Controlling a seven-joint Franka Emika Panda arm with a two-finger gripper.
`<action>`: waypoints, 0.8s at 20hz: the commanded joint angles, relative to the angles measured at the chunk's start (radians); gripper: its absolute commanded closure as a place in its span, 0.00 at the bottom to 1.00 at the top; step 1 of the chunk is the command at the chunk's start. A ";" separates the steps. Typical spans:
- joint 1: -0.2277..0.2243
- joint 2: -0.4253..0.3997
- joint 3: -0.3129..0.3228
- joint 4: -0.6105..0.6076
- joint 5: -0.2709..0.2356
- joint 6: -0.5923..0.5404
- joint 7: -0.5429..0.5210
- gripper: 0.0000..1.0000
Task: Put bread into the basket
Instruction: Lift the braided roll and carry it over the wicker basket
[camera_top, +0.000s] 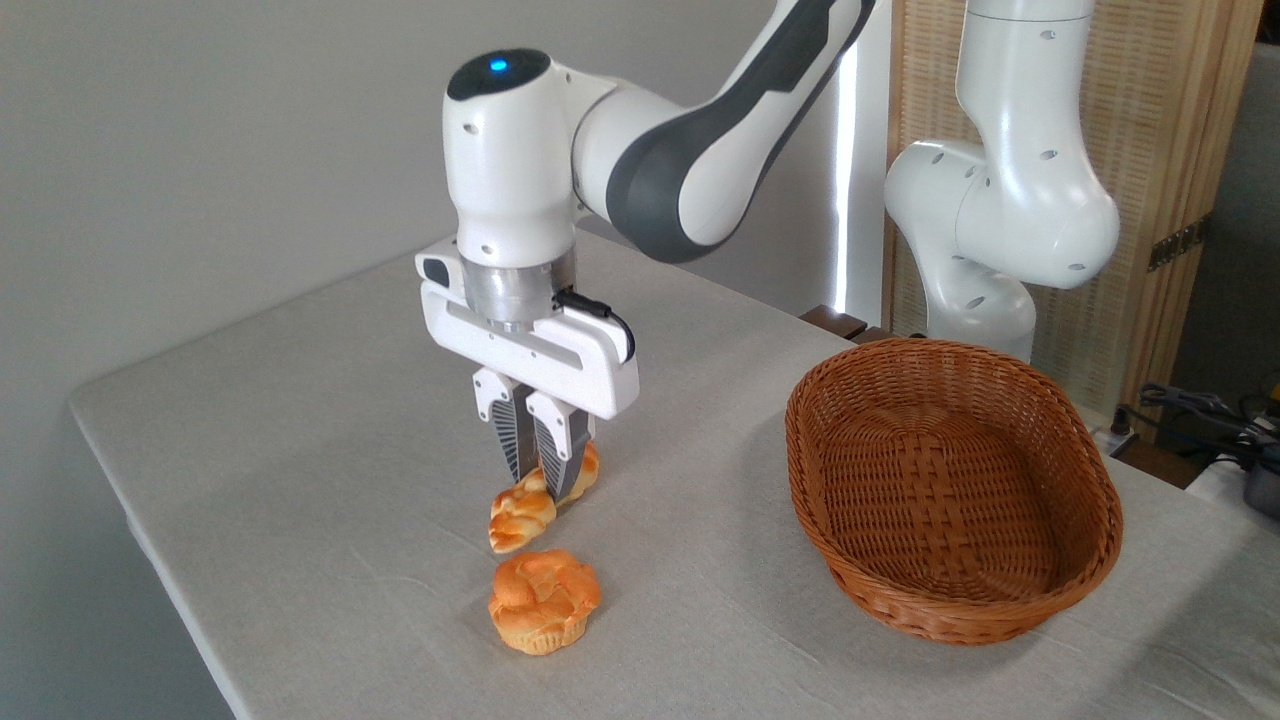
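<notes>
our fingers (540, 470) squeeze the braided loaf (522, 514) at its middle. it looks light, soft and squashy, so we grip gently.

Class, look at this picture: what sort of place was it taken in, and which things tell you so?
Probably a robotics lab or test room: a robot arm mounted by a cloth-covered table, cables at the right edge, and only bread, a bun and a basket laid out.

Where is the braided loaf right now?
The braided loaf lies on the table, left of centre, pinched between the end effector fingers, just behind the round bun and well left of the wicker basket.
</notes>
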 joint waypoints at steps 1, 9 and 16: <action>0.005 -0.047 0.017 0.076 -0.004 -0.176 0.053 0.88; 0.017 -0.143 0.119 0.103 0.109 -0.514 0.459 0.88; 0.017 -0.157 0.193 0.120 0.247 -0.635 0.678 0.88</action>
